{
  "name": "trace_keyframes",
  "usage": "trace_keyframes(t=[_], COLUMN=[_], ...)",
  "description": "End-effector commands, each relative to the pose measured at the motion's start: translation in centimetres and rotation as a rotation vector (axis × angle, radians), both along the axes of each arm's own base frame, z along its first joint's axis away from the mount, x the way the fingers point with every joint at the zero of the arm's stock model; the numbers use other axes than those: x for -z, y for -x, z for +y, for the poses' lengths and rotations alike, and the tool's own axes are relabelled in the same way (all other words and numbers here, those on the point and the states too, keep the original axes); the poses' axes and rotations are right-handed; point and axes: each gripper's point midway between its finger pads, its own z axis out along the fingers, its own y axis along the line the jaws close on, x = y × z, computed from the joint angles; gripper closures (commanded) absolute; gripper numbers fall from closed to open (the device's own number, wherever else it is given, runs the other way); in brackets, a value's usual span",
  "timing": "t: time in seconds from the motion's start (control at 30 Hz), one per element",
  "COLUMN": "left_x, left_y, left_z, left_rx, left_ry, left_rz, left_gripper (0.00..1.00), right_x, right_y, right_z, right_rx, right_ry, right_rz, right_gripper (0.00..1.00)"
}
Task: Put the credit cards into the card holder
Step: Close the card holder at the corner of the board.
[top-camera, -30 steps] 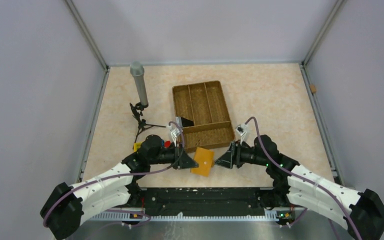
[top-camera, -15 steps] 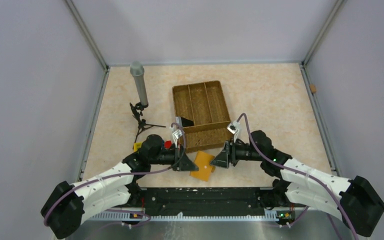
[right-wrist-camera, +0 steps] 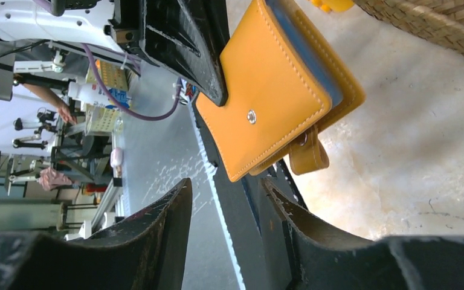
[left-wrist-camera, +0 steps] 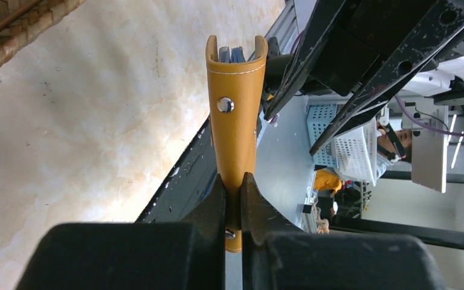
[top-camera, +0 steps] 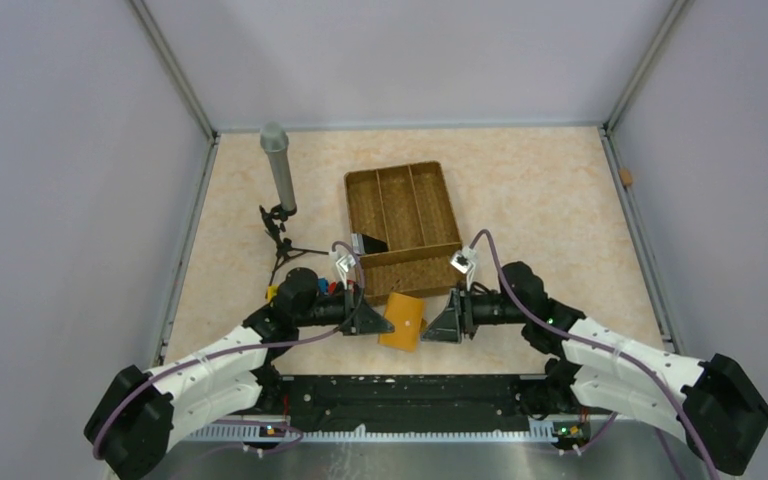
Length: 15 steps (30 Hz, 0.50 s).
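Observation:
The tan-orange card holder (top-camera: 402,320) hangs folded in the air above the table, in front of the tray. My left gripper (top-camera: 370,322) is shut on its left end. In the left wrist view the card holder (left-wrist-camera: 235,121) runs straight out from my left gripper (left-wrist-camera: 234,187), its stud facing the camera. Thin blue edges (left-wrist-camera: 230,55) show between its flaps; I cannot tell whether they are credit cards or lining. My right gripper (top-camera: 443,325) is open just right of the holder, not touching it. In the right wrist view the card holder (right-wrist-camera: 266,90) and its loose snap tab (right-wrist-camera: 308,158) lie beyond my right gripper (right-wrist-camera: 226,184).
A woven brown divided tray (top-camera: 438,205) stands just behind both grippers, with a dark flat thing (top-camera: 370,243) leaning in its near-left corner. A grey microphone on a small tripod (top-camera: 278,170) stands at the back left. Small red and yellow pieces (top-camera: 335,287) lie by the left arm.
My right gripper has moved left, close up to the card holder, and its jaws have narrowed. The left gripper has hardly moved, still gripping the holder.

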Motion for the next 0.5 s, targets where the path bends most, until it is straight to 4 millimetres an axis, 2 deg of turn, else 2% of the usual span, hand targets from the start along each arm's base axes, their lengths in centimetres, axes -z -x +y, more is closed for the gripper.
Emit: trace_keyframes(t=[0.0,0.07,0.23,0.47], left_x=[-0.9,-1.0,-1.3,-1.8], left_y=[-0.6,-0.5,0.3,1.0], left_z=[0.0,0.0,0.0,-0.1], left_rx=[-0.017,-0.006,0.034,0.082], left_ry=[0.052,0.061,0.082,0.099], left_rz=[-0.032,-0.029,-0.022,-0.027], left_gripper=[1.0,1.0,1.0,1.0], right_x=[-0.3,-0.3,-1.3,-1.3], right_y=[0.5,-0.3,-2.7,-3.8], right_z=[-0.2,-0.4,-0.2,0.7], right_rx=[-0.014,0.032,0.127,0.109], right_ry=[0.006,0.018,0.031,0.05], right_rz=[-0.012,-0.034,-0.113,-0.138], right_gripper=[0.57,0.57,0.44,0.37])
